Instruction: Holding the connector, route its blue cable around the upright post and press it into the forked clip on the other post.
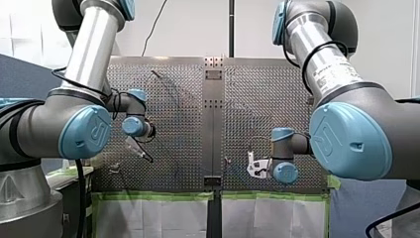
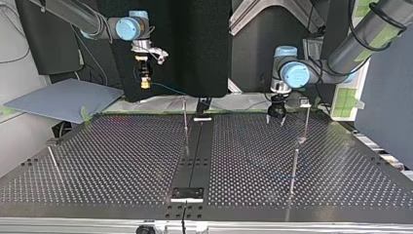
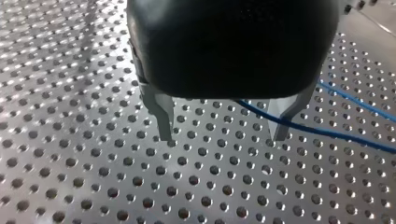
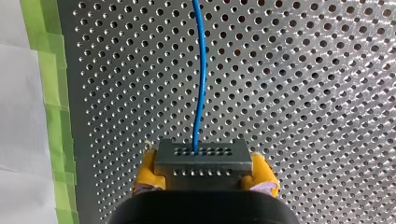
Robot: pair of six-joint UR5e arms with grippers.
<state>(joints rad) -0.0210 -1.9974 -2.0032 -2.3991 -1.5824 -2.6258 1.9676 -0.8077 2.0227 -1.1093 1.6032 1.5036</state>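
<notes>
The robot's right gripper [image 4: 205, 171] clamps its yellow-padded fingers [image 4: 148, 171] on the dark connector [image 4: 203, 161], its blue cable [image 4: 201, 84] trailing across the perforated surface [image 4: 303, 93], apparently ready for routing, while the left gripper [image 3: 222, 133] hangs with fingers spread near the cable

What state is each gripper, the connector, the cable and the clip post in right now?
Right gripper: shut on the connector, held above the table.
Connector: clamped between yellow pads, cable side facing out.
Left gripper: open, empty, low over the table.
Blue cable: plugged into the connector, running free ahead of it; passes the left gripper ungripped.
Clip post: upright, no cable visible in it.
</notes>
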